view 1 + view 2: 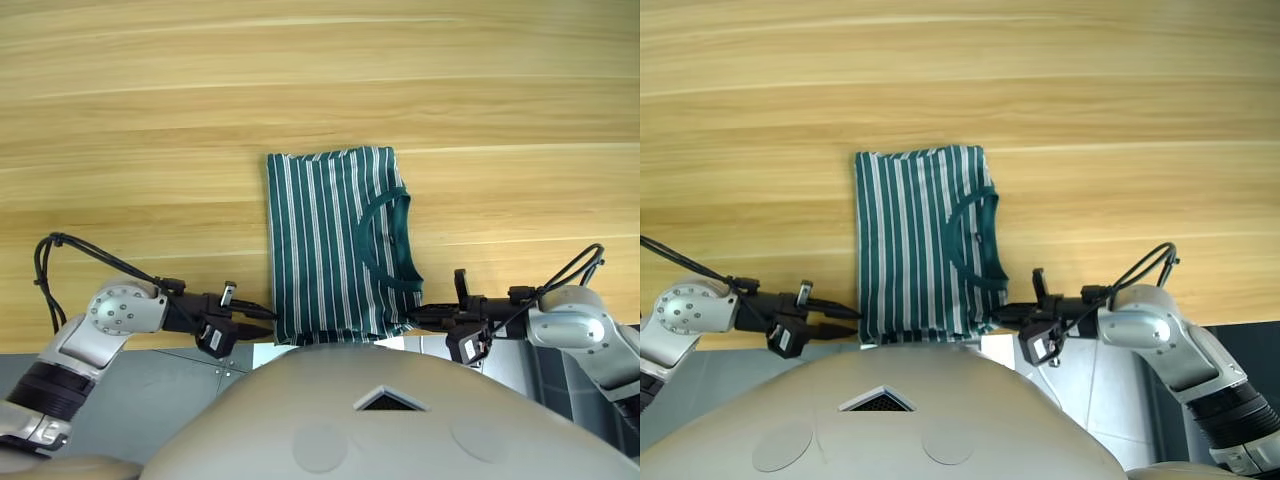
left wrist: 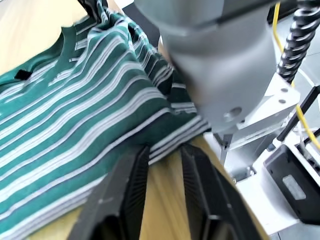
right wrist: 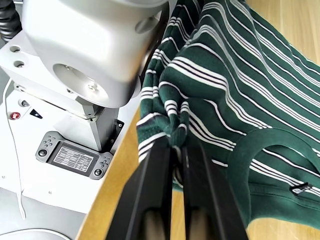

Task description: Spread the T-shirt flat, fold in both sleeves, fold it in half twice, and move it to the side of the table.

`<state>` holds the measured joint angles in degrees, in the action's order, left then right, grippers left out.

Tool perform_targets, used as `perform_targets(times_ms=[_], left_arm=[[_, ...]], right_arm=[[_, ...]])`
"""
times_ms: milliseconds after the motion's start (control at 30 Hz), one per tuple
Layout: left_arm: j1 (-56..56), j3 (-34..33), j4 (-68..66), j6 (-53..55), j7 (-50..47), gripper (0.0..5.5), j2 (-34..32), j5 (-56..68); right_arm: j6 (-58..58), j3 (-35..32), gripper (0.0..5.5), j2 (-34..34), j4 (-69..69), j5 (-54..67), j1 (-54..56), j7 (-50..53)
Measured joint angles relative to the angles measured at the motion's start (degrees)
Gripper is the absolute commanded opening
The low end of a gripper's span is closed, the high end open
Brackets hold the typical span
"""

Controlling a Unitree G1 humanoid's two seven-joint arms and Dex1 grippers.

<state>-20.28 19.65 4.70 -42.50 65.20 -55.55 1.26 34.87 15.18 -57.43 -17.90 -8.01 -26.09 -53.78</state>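
- My left arm: elbow out, forearm level along the near edge of the table (image 1: 140,120), pointing inward.
- My left pincer (image 1: 266,320): fingers parted, tips at the T-shirt's (image 1: 325,240) near left corner.
- My right arm: mirrored, forearm level, pointing inward.
- My right pincer (image 3: 177,146): fingers pressed together on fabric at the near right corner.

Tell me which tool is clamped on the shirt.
The right tool, shut on the near edge of the green white-striped T-shirt; the left tool stands open.
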Motion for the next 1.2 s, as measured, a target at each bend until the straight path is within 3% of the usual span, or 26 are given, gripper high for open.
perform_targets(times_ms=[433,633,1200], left_arm=[[0.9,2.7,1.6,-2.9,-3.2,1.22,-0.4,-2.8],[1.0,2.6,5.2,0.4,-2.4,2.02,-1.7,-0.8],[1.9,4.8,6.6,1.5,-1.0,2.03,-2.3,-2.0]], right_arm=[[-0.5,-0.2,0.09,-0.2,-0.5,0.1,-0.2,0.0],[-1.1,-0.2,0.09,-0.2,-1.0,0.1,-0.2,0.0],[-1.1,-0.2,0.09,-0.2,-1.1,0.1,-0.2,0.0]])
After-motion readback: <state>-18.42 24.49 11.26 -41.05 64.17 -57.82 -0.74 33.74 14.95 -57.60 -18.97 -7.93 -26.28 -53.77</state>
